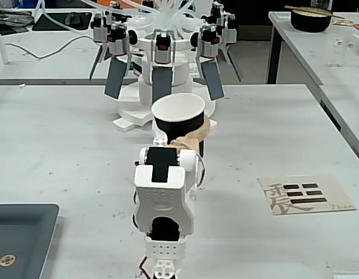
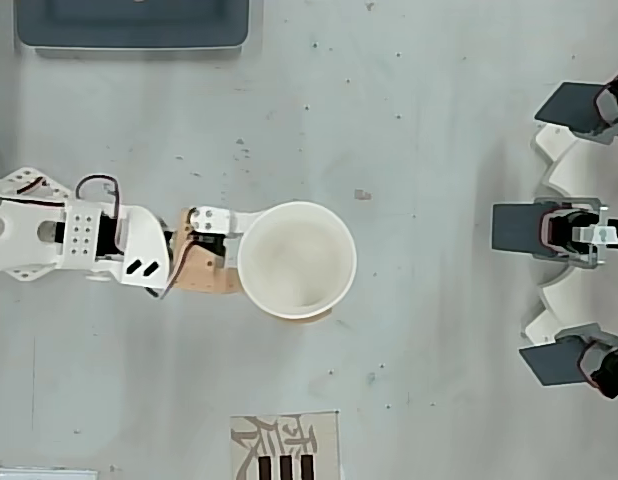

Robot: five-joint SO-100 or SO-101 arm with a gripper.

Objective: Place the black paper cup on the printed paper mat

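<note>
The black paper cup [image 1: 177, 127] is held upright in the air with its white inside [image 2: 297, 260] facing up, above the middle of the table. My gripper [image 1: 188, 139] is shut on its black wall, and a tan finger [image 1: 197, 136] wraps around the cup's right side in the fixed view. In the overhead view the arm comes in from the left and a tan finger [image 2: 202, 272] reaches under the rim. My arm hides the cup's base. The printed paper mat [image 1: 307, 195] lies flat to the right in the fixed view. In the overhead view the printed paper mat [image 2: 284, 447] sits at the bottom edge, apart from the cup.
A dark grey tray [image 1: 22, 238] sits at the fixed view's lower left and at the top left overhead [image 2: 129, 25]. A white stand with several grey-bladed arms [image 1: 162, 70] rises just behind the cup, at the right edge overhead [image 2: 574, 235]. A dark bowl [image 1: 310, 20] rests on another table.
</note>
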